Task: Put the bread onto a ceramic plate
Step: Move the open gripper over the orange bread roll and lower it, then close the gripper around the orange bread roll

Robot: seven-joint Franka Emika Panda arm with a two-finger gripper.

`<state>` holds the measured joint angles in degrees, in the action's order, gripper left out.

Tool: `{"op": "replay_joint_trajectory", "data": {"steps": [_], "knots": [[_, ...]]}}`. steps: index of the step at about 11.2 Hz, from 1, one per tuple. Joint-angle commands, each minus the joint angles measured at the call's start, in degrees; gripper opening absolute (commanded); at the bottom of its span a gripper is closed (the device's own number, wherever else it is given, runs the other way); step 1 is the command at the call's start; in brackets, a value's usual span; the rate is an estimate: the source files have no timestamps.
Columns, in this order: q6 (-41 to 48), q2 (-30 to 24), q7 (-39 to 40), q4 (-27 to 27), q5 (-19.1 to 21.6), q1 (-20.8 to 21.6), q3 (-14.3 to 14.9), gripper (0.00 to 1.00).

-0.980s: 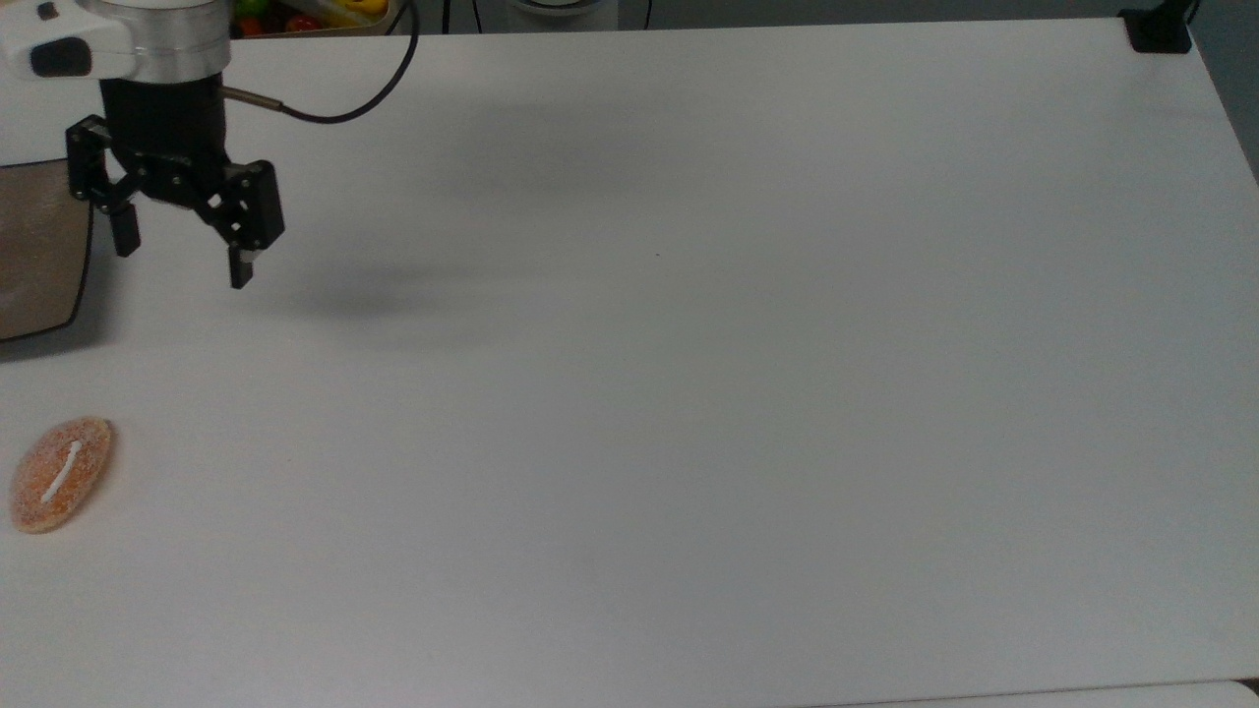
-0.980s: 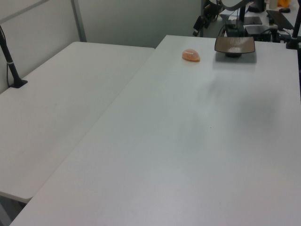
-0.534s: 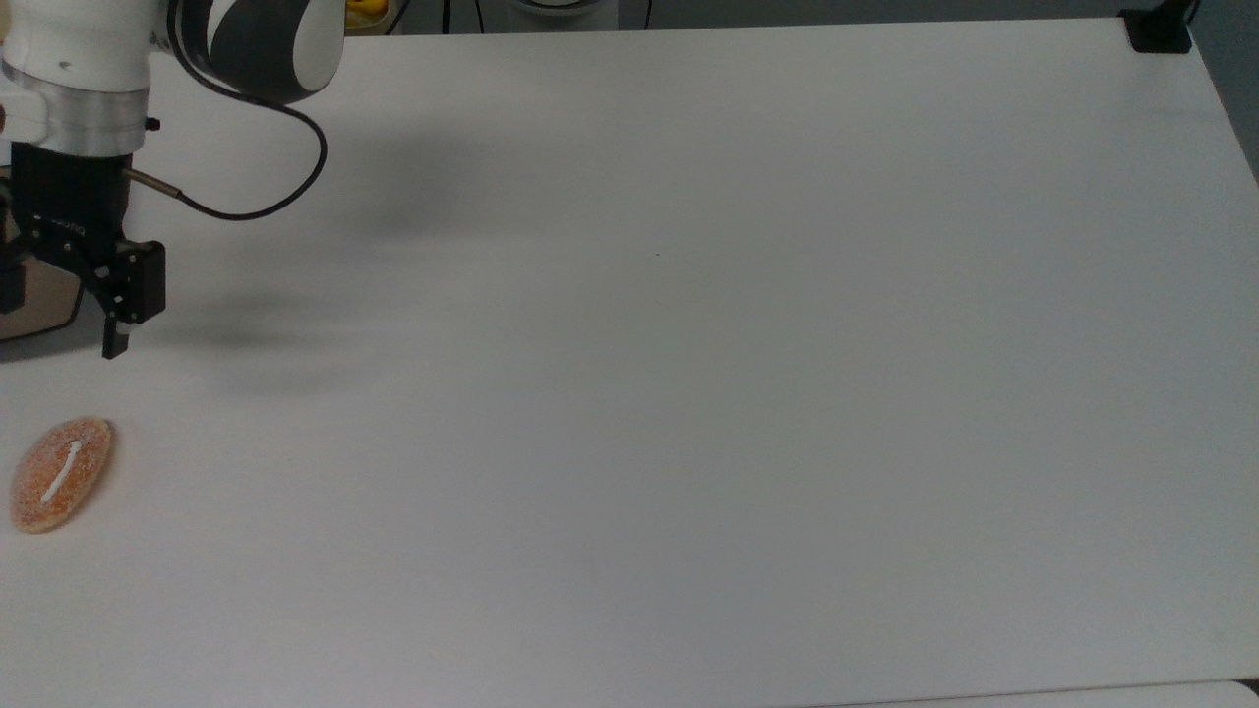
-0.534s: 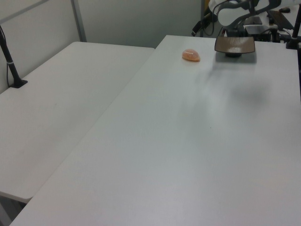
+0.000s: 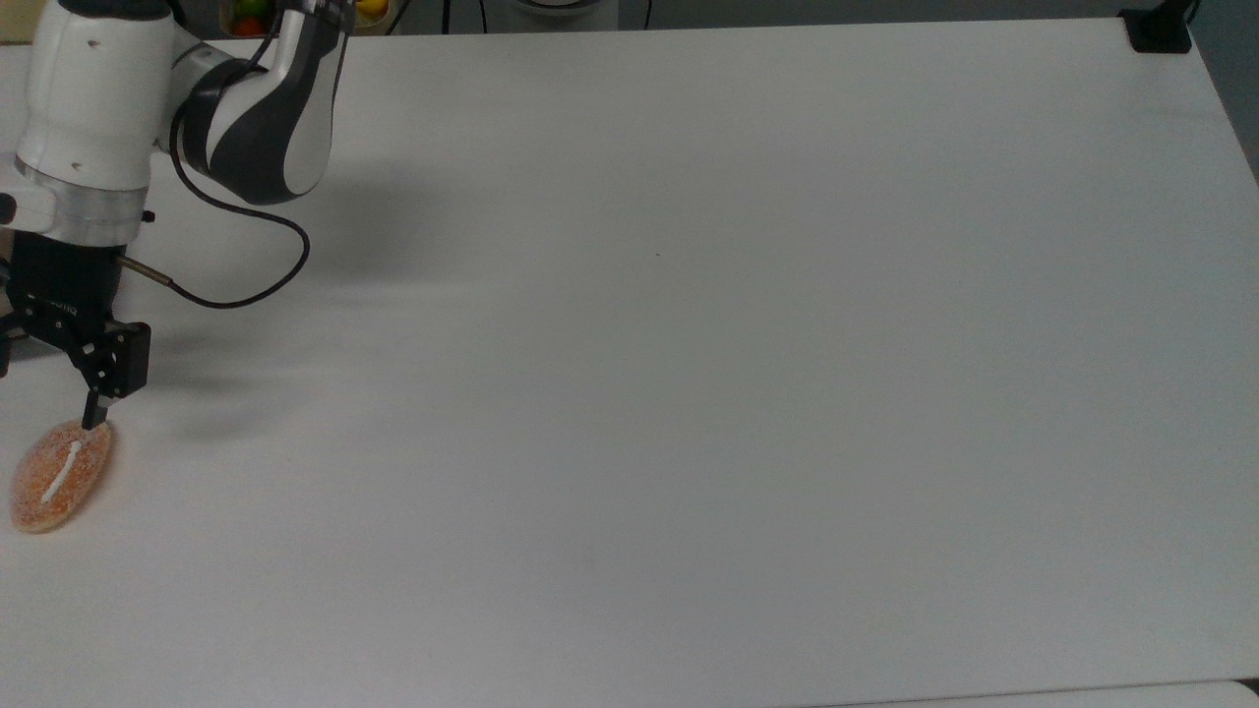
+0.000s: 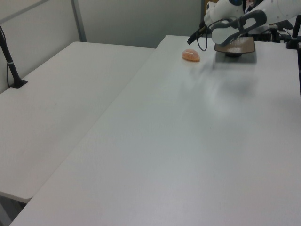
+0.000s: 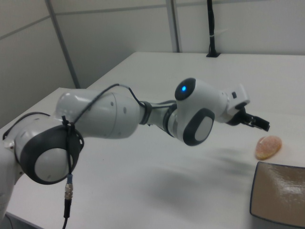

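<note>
The bread (image 5: 59, 474), an oval orange-brown bun with a white stripe, lies on the white table at the top view's far left edge. My gripper (image 5: 47, 398) hangs open well above the bun's far end, with one fingertip (image 5: 94, 417) at the bun's upper rim in the top view and nothing between the fingers. The left view has the bread (image 6: 191, 55) beside the ceramic plate (image 6: 244, 46), which the arm partly covers. In the right view the gripper (image 7: 259, 124) points at the bread (image 7: 269, 147), and the brown-grey plate (image 7: 281, 195) sits empty to the near side of it.
The white table (image 5: 689, 393) stretches wide toward the top view's right. A black clamp (image 5: 1159, 29) sits at its far right corner. A bin of colourful items (image 5: 251, 10) stands behind the arm. A second table (image 6: 56, 103) with a black post (image 6: 9, 61) adjoins.
The arm swung from beside the plate down the top view's left edge until the gripper neared the bread. Its fingers stayed open. Bread and plate did not move.
</note>
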<state>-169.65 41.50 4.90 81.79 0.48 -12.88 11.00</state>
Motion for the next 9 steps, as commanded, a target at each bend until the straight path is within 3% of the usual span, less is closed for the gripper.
{"op": "replay_joint_trajectory", "data": {"steps": [1,9], "knots": [[-3.49,4.38,-0.41,-2.25,-0.4,-0.66,0.16,1.0],[-3.76,11.14,-0.41,-9.44,-0.48,-1.27,0.07,1.0]]}}
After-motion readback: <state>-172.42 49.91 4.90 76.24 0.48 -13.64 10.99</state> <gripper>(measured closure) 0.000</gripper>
